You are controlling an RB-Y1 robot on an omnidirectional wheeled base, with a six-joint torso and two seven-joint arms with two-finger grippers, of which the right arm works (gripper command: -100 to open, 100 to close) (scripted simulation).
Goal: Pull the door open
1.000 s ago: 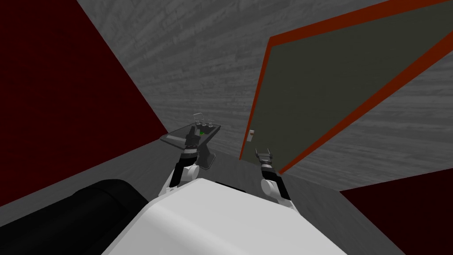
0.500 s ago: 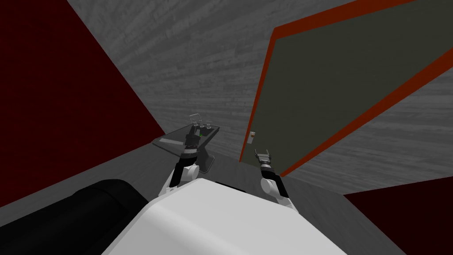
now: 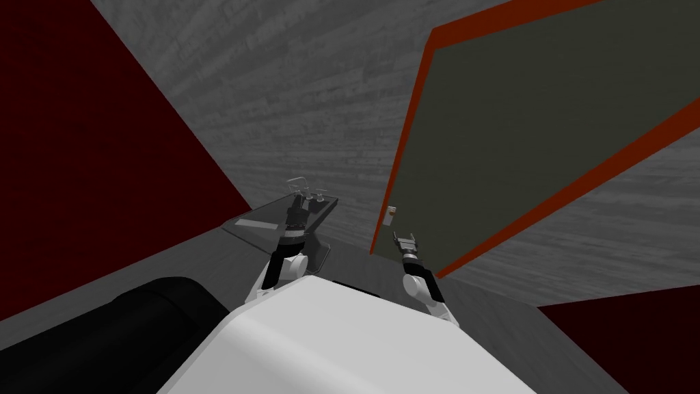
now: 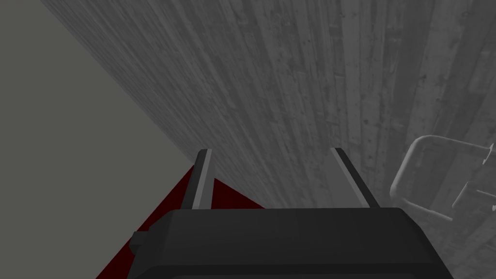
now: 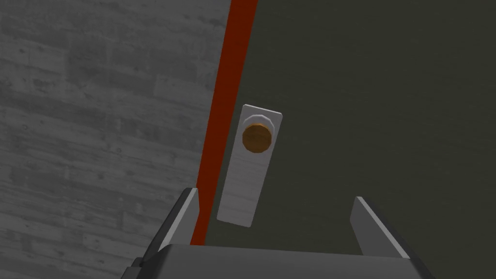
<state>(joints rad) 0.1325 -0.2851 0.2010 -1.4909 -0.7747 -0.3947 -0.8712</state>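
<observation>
Facing the door, right gripper open and short of the knob.

Dark olive-grey door in a red frame, set in a grey plank wall and seemingly shut flush, though hard to be sure from so steep an angle. Round orange-brown knob on a pale upright plate, just beside the frame's edge. Right fingers spread wide and clear of everything, aimed at the plate's lower end, with the knob beyond the tips and untouched. Left gripper raised over a glassy sink to the left of the door. Its fingers likewise apart and holding nothing, with a bent grey tap near one of them. Dark red walls out to the sides.
</observation>
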